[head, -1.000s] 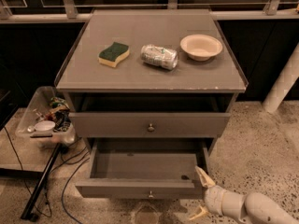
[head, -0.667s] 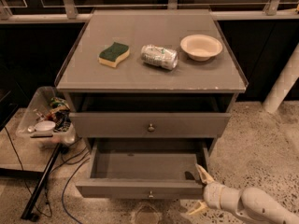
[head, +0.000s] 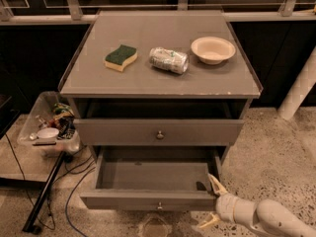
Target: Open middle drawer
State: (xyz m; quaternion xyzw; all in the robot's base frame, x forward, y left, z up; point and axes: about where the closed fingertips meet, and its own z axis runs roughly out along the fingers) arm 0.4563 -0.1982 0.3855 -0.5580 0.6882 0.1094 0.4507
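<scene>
The top drawer (head: 123, 132) is the wide grey front with a small round knob (head: 159, 135), just under the dark gap below the cabinet top. Below it the middle drawer (head: 148, 200) is pulled out, and its inside is bare. My gripper (head: 209, 202) comes in from the lower right, low by the floor. It is open, with one cream finger (head: 215, 183) over the right end of the middle drawer's front and the other below it. It holds nothing and is well to the right of the middle drawer's knob.
On the cabinet top (head: 148, 85) lie a green and yellow sponge (head: 120, 57), a crushed can (head: 169, 59) and a cream bowl (head: 213, 49). A clear bin of clutter (head: 49, 127) and a black stand leg (head: 44, 194) with cables are at the left. A white post (head: 298, 90) stands at the right.
My gripper and forearm have edged a little to the left, closer to the right front corner of the middle drawer. The drawers have not visibly moved.
</scene>
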